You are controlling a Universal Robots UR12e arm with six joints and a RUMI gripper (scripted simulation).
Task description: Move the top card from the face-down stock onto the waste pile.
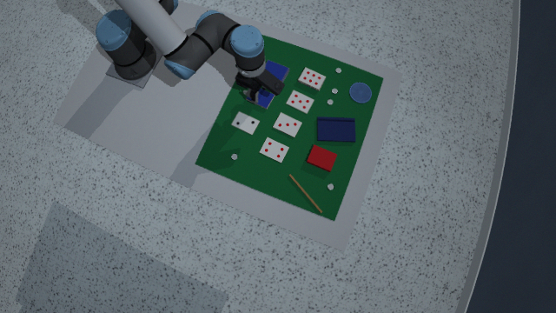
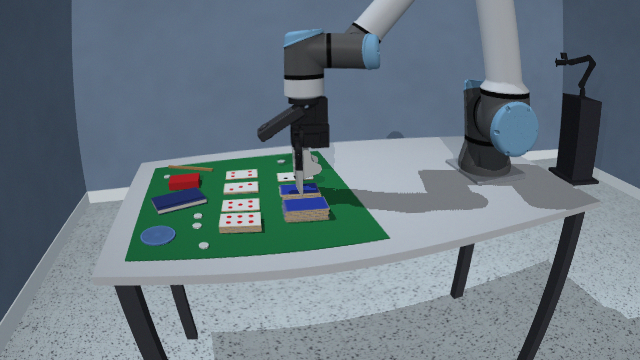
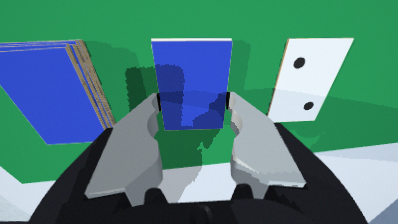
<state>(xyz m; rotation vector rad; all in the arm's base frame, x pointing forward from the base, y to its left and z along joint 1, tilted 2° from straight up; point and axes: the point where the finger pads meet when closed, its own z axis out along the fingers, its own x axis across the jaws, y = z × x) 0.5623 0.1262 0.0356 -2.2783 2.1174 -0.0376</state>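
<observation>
The blue card (image 3: 192, 82) is pinched by its two long edges between the fingers of the gripper (image 3: 193, 102), which stand partway closed on it. In the exterior view it hangs low, directly over the waste pile (image 2: 299, 191), though whether it already touches that pile cannot be told. The thick stock (image 2: 306, 209) sits just beside it, nearer the table's front edge, and the white two-spot card (image 3: 311, 80) lies on the other side, a little apart. All of this sits on the green mat (image 2: 350, 220). Now the risks, as I judge them: let go while the card is skewed or off-centre and a rigid tile could overhang, tip, or slide onto the mat, or lean against the stock's side. Open the fingers too wide and one could nudge the stock or the two-spot card. Press down too hard and the waste pile could shift.
</observation>
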